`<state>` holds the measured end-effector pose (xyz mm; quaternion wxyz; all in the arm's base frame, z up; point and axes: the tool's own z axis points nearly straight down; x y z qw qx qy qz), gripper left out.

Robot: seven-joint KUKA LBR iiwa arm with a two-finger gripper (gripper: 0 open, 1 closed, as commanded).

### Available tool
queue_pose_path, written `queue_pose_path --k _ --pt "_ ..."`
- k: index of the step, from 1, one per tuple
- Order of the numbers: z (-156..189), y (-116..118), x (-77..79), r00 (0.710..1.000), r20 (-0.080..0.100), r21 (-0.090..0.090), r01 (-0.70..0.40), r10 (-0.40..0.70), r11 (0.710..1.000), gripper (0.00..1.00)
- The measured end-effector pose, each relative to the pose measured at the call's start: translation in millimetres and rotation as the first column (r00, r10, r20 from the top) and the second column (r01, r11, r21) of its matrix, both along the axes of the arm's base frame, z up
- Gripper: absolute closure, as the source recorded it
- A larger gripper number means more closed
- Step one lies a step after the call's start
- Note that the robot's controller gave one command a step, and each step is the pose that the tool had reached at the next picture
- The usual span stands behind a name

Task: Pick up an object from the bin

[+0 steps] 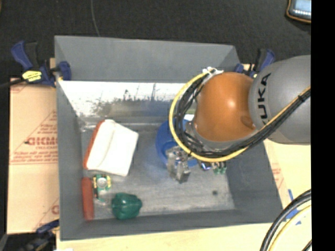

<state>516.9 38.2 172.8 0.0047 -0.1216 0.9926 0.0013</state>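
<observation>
My gripper (179, 167) hangs low over the bin floor right of centre, just below a blue rounded thing (164, 137) that lies partly under the arm's orange cover. The metal fingers look close together, and whether anything sits between them is unclear. A white block with an orange side (111, 147) lies to the left of the gripper, well apart from it.
Along the bin's front left lie a dark green lump (125, 205), a small green and white piece (101, 184) and a red-brown stick (87, 197) against the left wall. The arm and its orange cover with yellow cables hide the bin's right part.
</observation>
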Motion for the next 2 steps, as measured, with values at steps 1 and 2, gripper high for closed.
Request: queue_pose_path --k 1,2 --pt "25 -2 8.8 1.000 0.001 0.001 0.029 -0.029 1.000 1.00" --pt "38 3 4.4 1.000 0.006 0.000 -0.029 0.029 1.000 1.00"
